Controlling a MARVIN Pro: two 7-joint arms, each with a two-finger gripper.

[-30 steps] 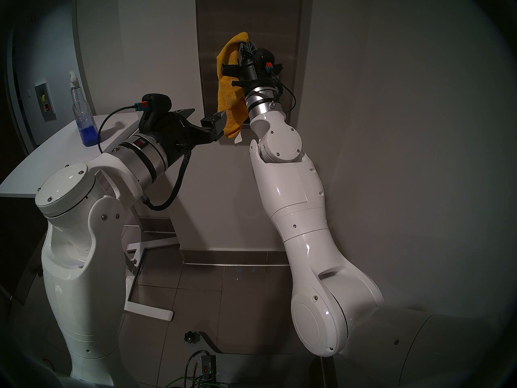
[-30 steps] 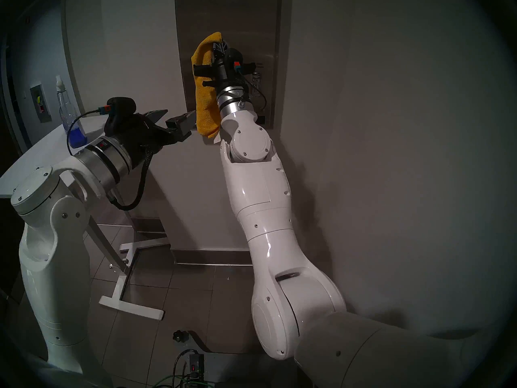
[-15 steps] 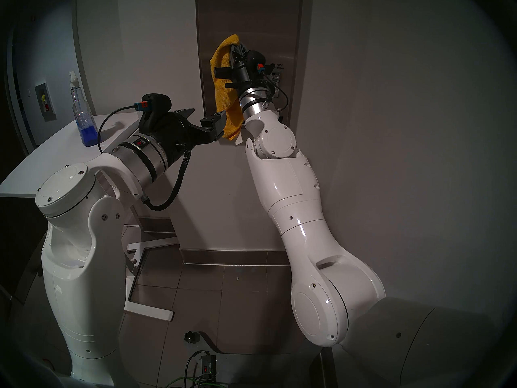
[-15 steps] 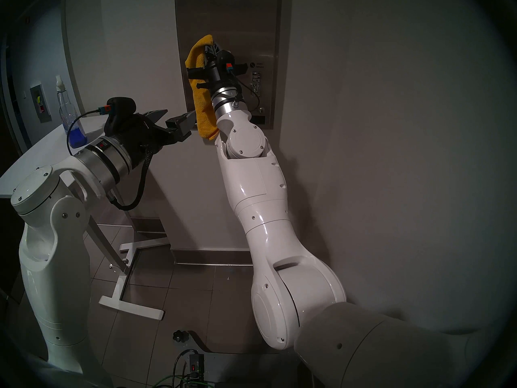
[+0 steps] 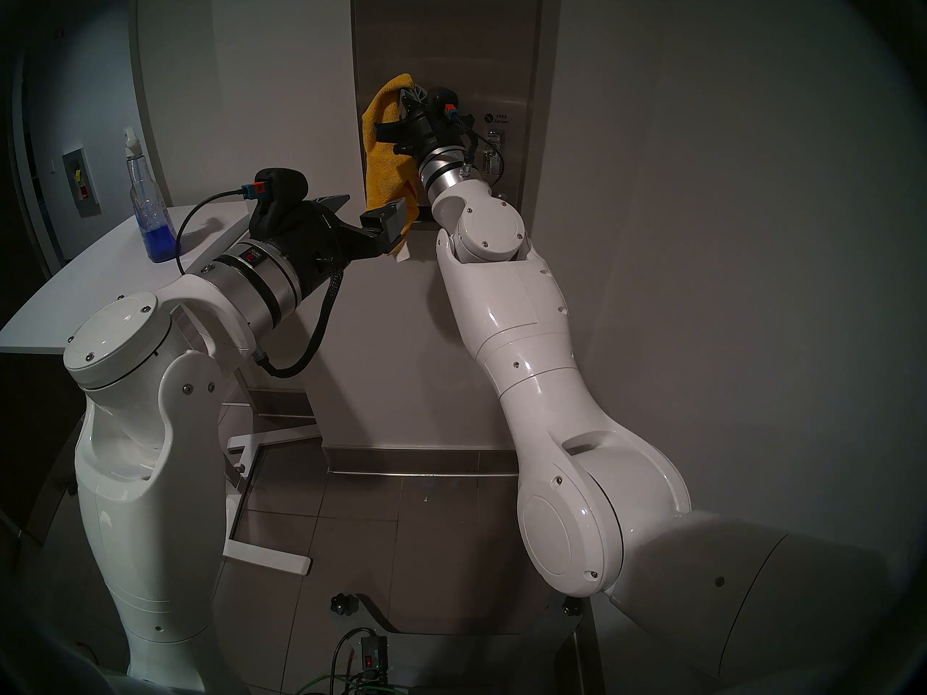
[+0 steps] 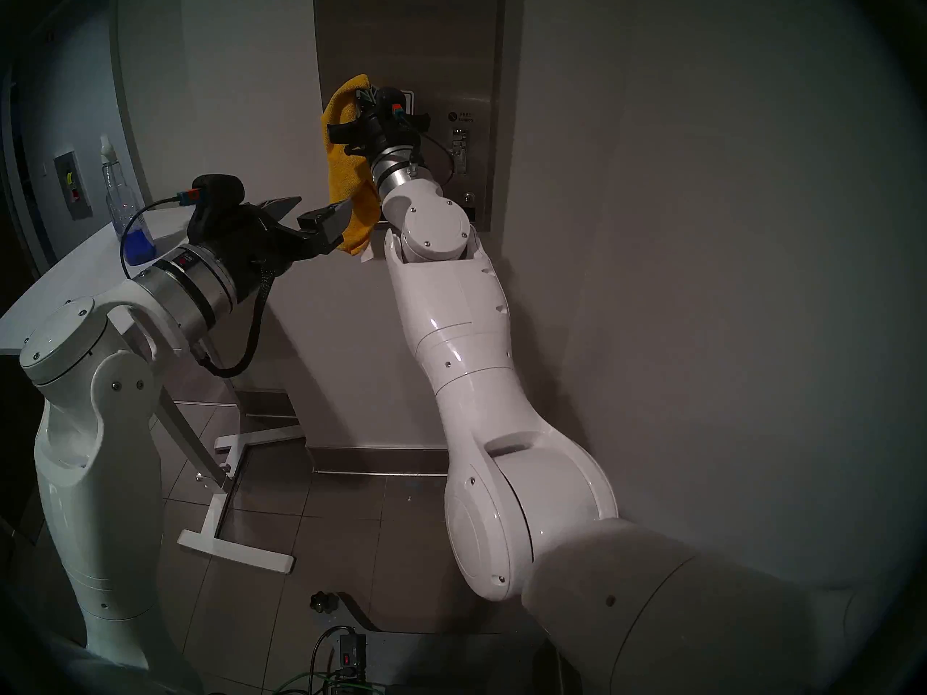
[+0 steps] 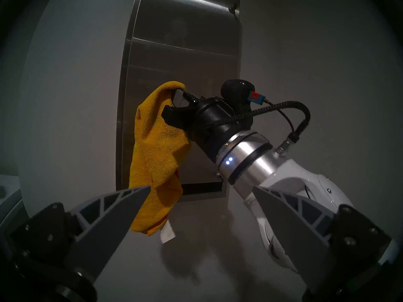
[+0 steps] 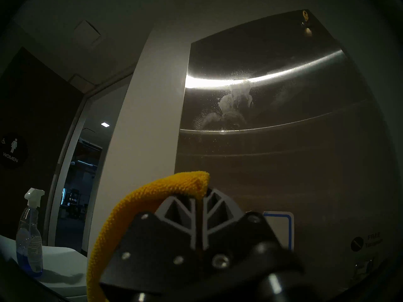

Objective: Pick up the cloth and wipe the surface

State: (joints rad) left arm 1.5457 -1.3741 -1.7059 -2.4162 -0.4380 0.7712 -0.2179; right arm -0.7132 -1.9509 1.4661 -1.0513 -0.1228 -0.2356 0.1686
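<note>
My right gripper (image 5: 414, 94) (image 7: 178, 94) is shut on the top fold of the mustard-yellow cloth (image 5: 383, 152) (image 7: 152, 155). It holds the cloth at the left part of the steel dispenser panel, the surface (image 5: 446, 37) (image 7: 181, 61). The cloth (image 8: 130, 205) drapes down over the panel's left edge, its white tag below the bottom rim. A dried spray smear (image 8: 235, 105) sits higher on the panel (image 8: 283, 142). The coin mechanism (image 5: 494, 150) shows to the right of the wrist. My left gripper (image 5: 363, 212) (image 7: 201, 188) stands open and empty just in front of the cloth's lower end.
A spray bottle (image 5: 148, 202) (image 8: 30, 236) with blue liquid stands on the white table (image 5: 100, 272) at my left. The blue-edged label (image 8: 278, 225) and dark slot (image 7: 200, 188) lie on the panel. A plain wall runs to the right; the table's legs stand on the tiled floor.
My right arm has carried the cloth leftward and slightly down across the panel, uncovering the coin mechanism and its sign. The left arm has not moved.
</note>
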